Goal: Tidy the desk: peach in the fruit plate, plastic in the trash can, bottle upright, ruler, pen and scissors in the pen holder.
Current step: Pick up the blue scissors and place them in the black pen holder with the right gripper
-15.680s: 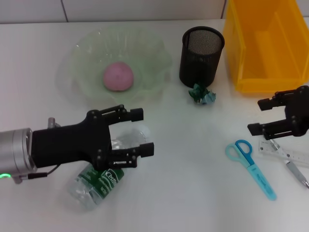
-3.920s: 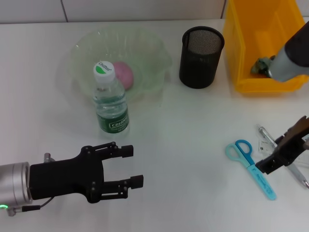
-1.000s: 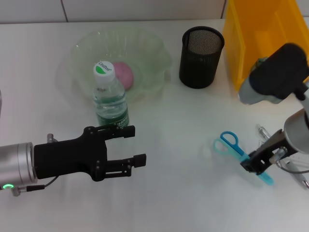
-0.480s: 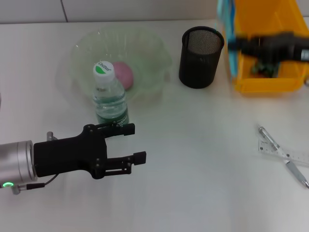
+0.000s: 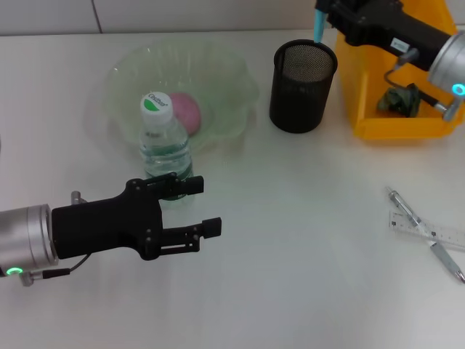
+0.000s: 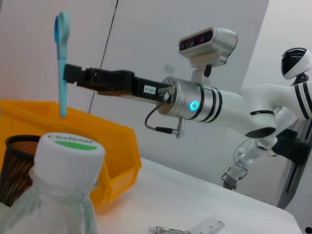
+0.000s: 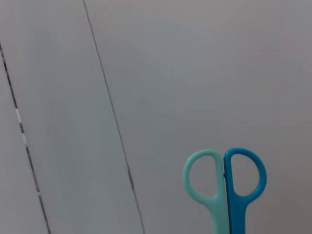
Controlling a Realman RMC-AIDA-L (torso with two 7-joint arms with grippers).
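Head view: the scissors [image 5: 319, 25] have left the bench [image 5: 305, 240], where earlier they lay at lower right, and now hang point-down at the top of the frame, just above the rim of the black mesh pen holder [image 5: 303, 85]. The right tool [image 5: 333, 14] is clamped on them, its arm reaching in from the upper right; the left wrist view shows them vertical, handles up, blades gripped in that tool. So the lift and carry are done, and what remains for this item, I judge, is lowering it into the holder and letting go.

The pen [image 5: 425, 234] and ruler [image 5: 427, 227] lie crossed at right, untouched. The bottle [image 5: 164, 152] stands upright beside the fruit plate [image 5: 131, 76] holding the peach [image 5: 186, 111], and the crumpled plastic [image 5: 398, 98] sits in the yellow bin [image 5: 385, 65]. The left tool [image 5: 197, 207] hovers spread and empty at lower left, near the bottle.
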